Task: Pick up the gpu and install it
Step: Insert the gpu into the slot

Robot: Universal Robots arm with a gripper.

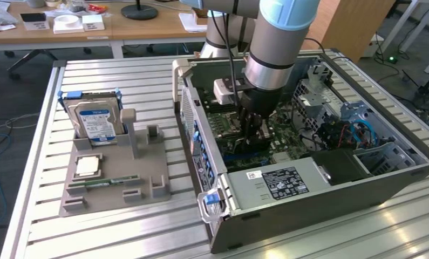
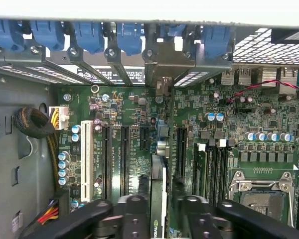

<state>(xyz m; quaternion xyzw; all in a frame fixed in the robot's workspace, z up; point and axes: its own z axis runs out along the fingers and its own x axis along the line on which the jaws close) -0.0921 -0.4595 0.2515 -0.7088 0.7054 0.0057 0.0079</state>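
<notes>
The arm (image 1: 272, 48) is a Universal Robots type: brushed silver tube sections with a pale blue joint cap. A thin black cable runs down alongside it to a white camera block (image 1: 224, 91) at the wrist. The gripper (image 2: 159, 211) has matte black, rounded fingers (image 2: 132, 216) with small screw holes.

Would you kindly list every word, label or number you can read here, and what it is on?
None can be read.
Hard drive label: too small.
Power supply label: too small.
Bracket sticker: blurred.
Motherboard print: too small.
</notes>
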